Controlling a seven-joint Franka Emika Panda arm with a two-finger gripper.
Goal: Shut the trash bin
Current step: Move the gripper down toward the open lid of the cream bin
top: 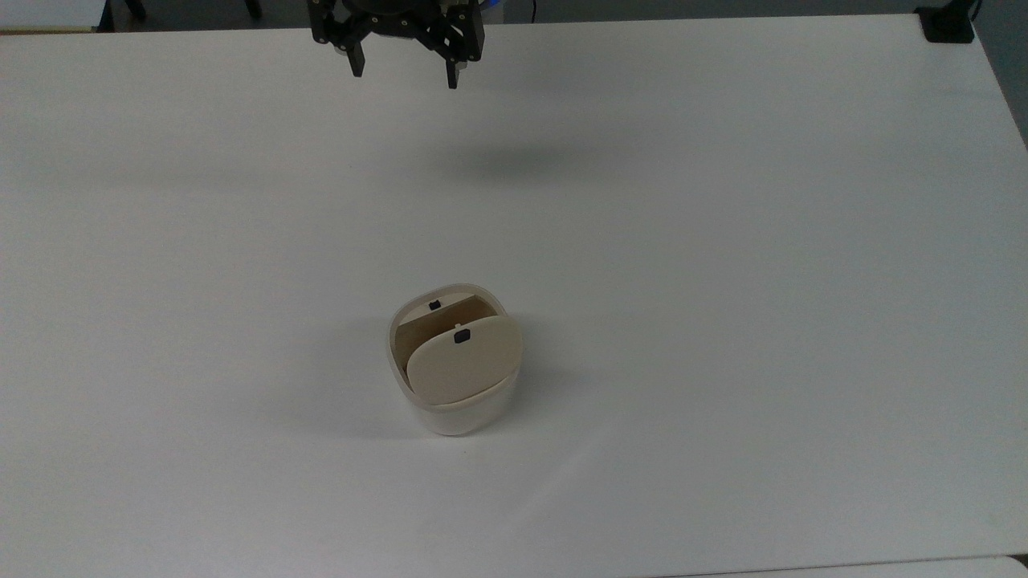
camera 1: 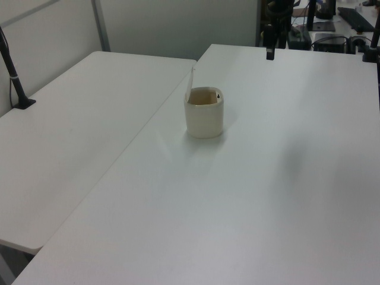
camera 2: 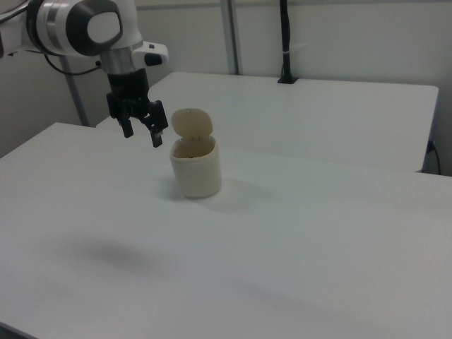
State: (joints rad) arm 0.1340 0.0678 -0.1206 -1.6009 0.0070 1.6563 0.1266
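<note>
The trash bin [top: 462,413] is a small cream-white tub standing near the middle of the white table [top: 723,321]. Its beige flap lid [top: 464,361] stands up, leaving the inside showing, with a small black button [top: 434,305] at the rim. In the right view the lid [camera 2: 192,122] rises upright above the trash bin [camera 2: 198,173]. My gripper [top: 405,74] hangs open and empty near the top view's upper edge, well away from the bin. In the right view my gripper [camera 2: 143,133] hovers above the table, left of the lid. The trash bin [camera 1: 205,116] also appears in the left view.
A second white table [camera 1: 77,136] adjoins on the left view's left, with a black clamped post [camera 1: 15,74]. A black clamp [top: 948,24] sits at the top view's upper right table corner. Desks with equipment [camera 1: 332,24] stand beyond the table in the left view.
</note>
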